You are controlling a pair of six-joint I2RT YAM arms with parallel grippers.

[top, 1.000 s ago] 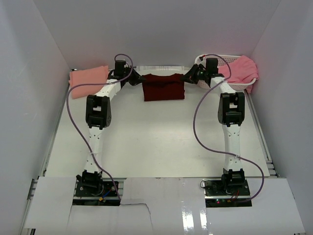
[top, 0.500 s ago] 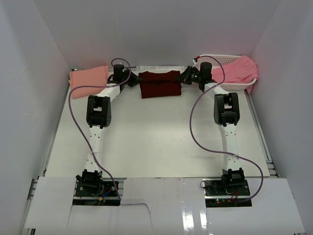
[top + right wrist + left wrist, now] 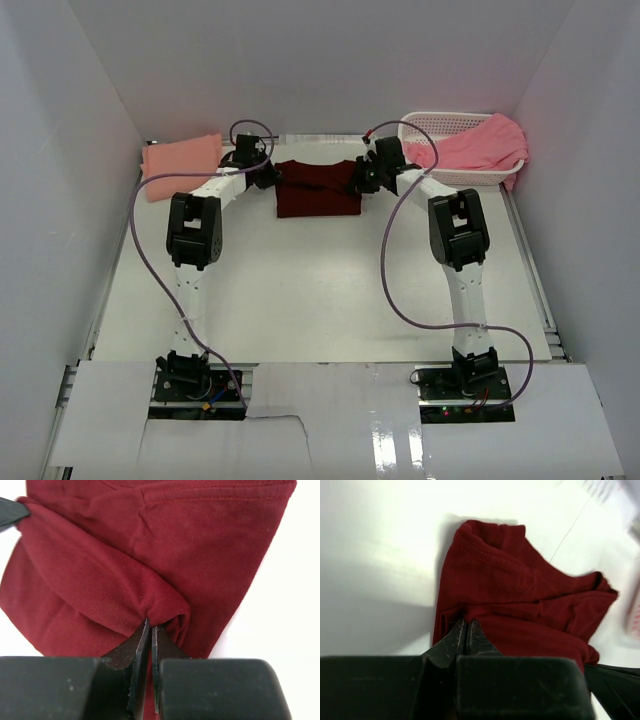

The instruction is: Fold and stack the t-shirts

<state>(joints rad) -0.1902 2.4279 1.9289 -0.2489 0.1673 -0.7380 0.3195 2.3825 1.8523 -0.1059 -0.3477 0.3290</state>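
The folded dark maroon t-shirt (image 3: 318, 187) lies at the back middle of the table, held at both ends. My left gripper (image 3: 272, 176) is shut on its left edge; in the left wrist view the closed gripper (image 3: 467, 623) pinches the maroon t-shirt (image 3: 520, 600). My right gripper (image 3: 358, 178) is shut on the right edge; in the right wrist view that gripper (image 3: 150, 624) bunches a fold of the maroon t-shirt (image 3: 150, 545). A folded salmon-peach t-shirt (image 3: 180, 159) lies at the back left. A brighter pink t-shirt (image 3: 482, 143) hangs over the basket.
A white lattice basket (image 3: 440, 124) stands at the back right corner. White walls close in the table (image 3: 320, 290) on the left, back and right. Purple cables loop from both arms above the table.
Both grippers and the maroon t-shirt between them have moved left along the back of the table, toward the salmon-peach t-shirt. The grippers now stand closer together.
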